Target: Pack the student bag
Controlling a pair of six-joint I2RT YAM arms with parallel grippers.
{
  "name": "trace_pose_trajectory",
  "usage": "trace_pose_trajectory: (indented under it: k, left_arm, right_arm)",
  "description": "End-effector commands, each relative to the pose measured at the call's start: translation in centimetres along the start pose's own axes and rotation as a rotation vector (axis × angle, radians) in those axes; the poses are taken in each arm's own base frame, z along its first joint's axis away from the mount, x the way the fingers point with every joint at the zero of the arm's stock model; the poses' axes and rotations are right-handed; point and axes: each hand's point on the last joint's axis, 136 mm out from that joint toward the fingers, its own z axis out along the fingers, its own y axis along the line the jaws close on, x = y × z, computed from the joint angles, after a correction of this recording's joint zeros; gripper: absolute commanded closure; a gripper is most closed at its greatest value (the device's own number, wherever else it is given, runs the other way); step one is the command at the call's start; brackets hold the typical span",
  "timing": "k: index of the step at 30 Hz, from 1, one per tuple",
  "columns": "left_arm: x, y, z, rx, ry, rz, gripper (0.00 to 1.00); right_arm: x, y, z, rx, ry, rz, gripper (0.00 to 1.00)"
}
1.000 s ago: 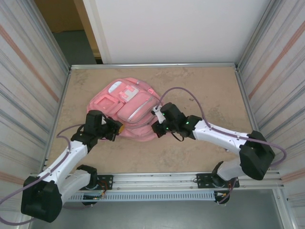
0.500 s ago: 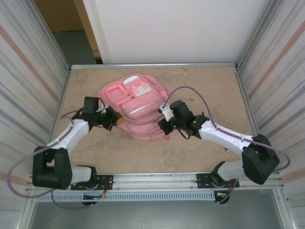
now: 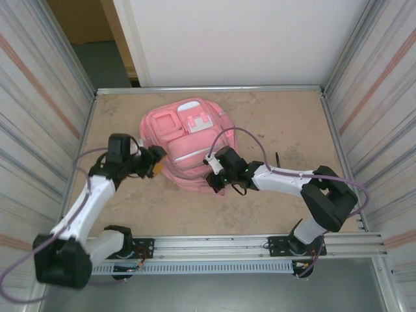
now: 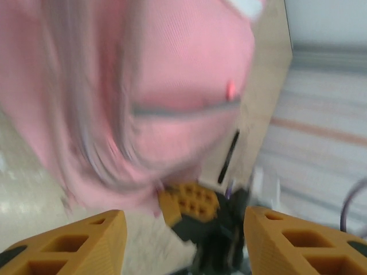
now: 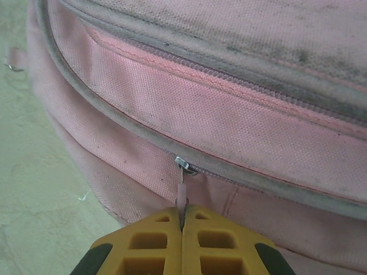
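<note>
Right gripper [image 5: 182, 226]: we have it pinched shut on the thin zip pull [image 5: 182, 197], at the bag's near edge.
Left gripper [image 4: 183, 222]: its jaws stand apart with nothing between them, just beside the bag's left side. This view is blurred.
Zip [image 5: 252, 86]: the slider sits on a closed track that curves round the side wall.
Bag [image 3: 188, 140]: it lies flat on the worktop [image 3: 292, 123], pockets up, between the two grippers and left of centre.
Step, as we judge it: opening this zip so the bag can be packed.
Pull: we draw along the track, low and following its curve, not away from the fabric, or the tab may slip out.
Bracing: the soft bag will likely slide with the pull, so we would have the left gripper hold the fabric behind the slider first.
Risk: cloth bunching ahead of the slider and jamming it.
</note>
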Motion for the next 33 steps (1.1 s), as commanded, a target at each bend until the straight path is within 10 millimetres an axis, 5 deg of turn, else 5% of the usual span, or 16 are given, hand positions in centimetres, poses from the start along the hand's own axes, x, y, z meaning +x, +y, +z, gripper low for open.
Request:
trace_pose_trajectory:
  k: [1,7,15,19,22,27,33]
  left_arm:
    - [0.8,2.0,0.5,-0.076,-0.079,-0.07,0.45]
    - [1.1,2.2,2.4,-0.095,-0.047,-0.086,0.47]
    - [1.4,2.2,3.8,-0.111,-0.048,-0.057,0.47]
    - [1.1,2.5,3.8,-0.121,-0.062,-0.051,0.47]
    - [1.0,3.0,4.0,-0.136,-0.075,-0.055,0.47]
    - [1.2,2.6,4.3,-0.13,-0.066,-0.051,0.47]
    - [1.6,2.6,4.7,-0.151,-0.098,-0.074,0.47]
  right_arm:
    - [-0.5,-0.3,0.7,0.033,0.006,0.018,0.88]
    - [-1.5,-0.5,0.7,0.046,0.022,0.045,0.71]
    - [0.2,-0.1,2.0,0.104,0.139,0.068,0.66]
    - [1.6,-0.6,2.7,0.197,0.206,0.043,0.67]
    - [1.5,-0.6,2.9,0.233,0.202,0.027,0.82]
    - [-1.3,0.3,1.7,0.26,0.081,0.035,1.0]
    - [-7.2,4.8,-1.8,0.113,-0.198,0.033,1.0]
